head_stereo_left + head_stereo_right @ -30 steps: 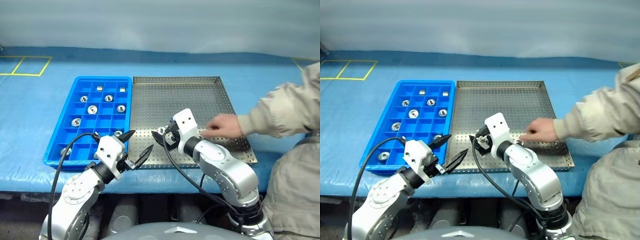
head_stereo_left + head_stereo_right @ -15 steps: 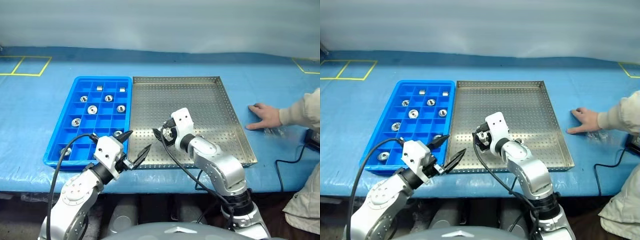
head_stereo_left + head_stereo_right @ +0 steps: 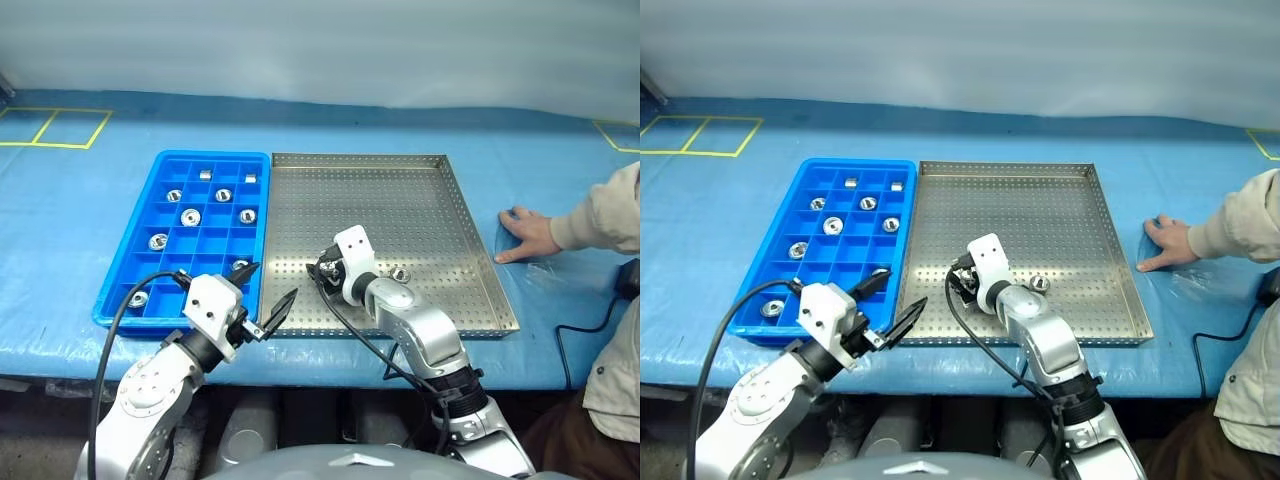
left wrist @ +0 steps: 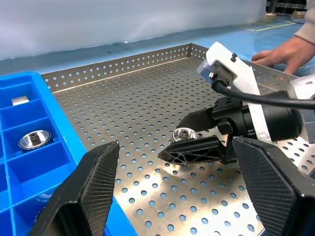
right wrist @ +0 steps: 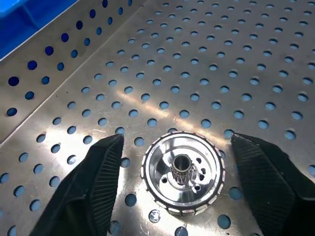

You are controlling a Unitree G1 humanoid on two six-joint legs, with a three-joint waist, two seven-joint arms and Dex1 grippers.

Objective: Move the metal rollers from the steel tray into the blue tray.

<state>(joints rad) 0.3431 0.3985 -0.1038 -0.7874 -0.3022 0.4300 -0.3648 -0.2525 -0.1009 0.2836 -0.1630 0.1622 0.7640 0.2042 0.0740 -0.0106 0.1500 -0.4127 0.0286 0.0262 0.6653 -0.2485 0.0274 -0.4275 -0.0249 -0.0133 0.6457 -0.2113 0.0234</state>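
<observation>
Right gripper low over the perforated steel tray, black fingers apart, straddling one shiny ringed metal roller, not yet touching. Risk: uneven closing could skid it along the floor. Second roller just to the gripper's right; blue compartment tray to its left; left gripper open between; person's hand well right

Lighting was bright, even and overhead. Glare patches showed on the steel tray floor. Shadows were faint and short. The left gripper's fingers were soft-focused up close; head views were sharp.
</observation>
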